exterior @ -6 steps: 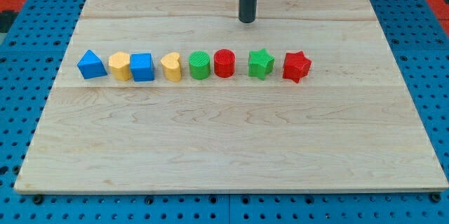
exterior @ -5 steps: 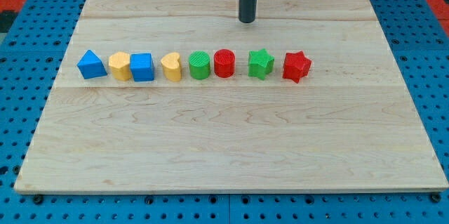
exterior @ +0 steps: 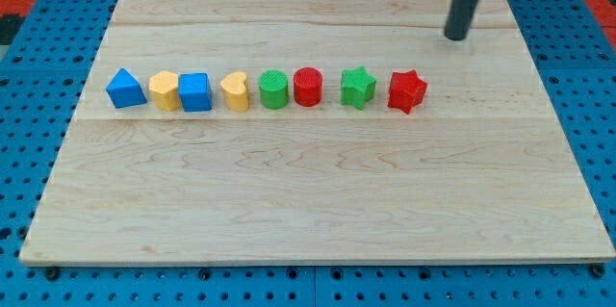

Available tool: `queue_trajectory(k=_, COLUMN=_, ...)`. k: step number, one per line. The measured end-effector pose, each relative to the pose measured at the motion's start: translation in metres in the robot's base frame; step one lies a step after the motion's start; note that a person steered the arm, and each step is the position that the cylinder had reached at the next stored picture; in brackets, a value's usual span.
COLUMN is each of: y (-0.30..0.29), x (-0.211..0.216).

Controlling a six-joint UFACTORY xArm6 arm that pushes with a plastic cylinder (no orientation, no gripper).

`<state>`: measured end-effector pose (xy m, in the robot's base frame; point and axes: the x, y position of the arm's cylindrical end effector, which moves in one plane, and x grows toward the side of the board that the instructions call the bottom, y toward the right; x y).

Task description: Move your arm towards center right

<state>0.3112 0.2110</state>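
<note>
Camera view: my tip (exterior: 455, 37) up near the board's (exterior: 289, 201) top right, above and right of the red star (exterior: 406, 91) ending the row, touching nothing. No claw, just a bare rod. Center right spot lying lower, toward the view's bottom right

Rod comes down from view's top edge, leaning slightly, lower end toward view's left. My tip (exterior: 455, 38) sits in upper right of view, touching nothing. No blocks near it.
</note>
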Motion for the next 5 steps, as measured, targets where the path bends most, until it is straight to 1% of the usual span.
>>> queue_trajectory(k=2, y=0.005, x=0.004)
queue_trajectory(k=4, y=0.005, x=0.052)
queue_trajectory(k=5, y=0.005, x=0.088)
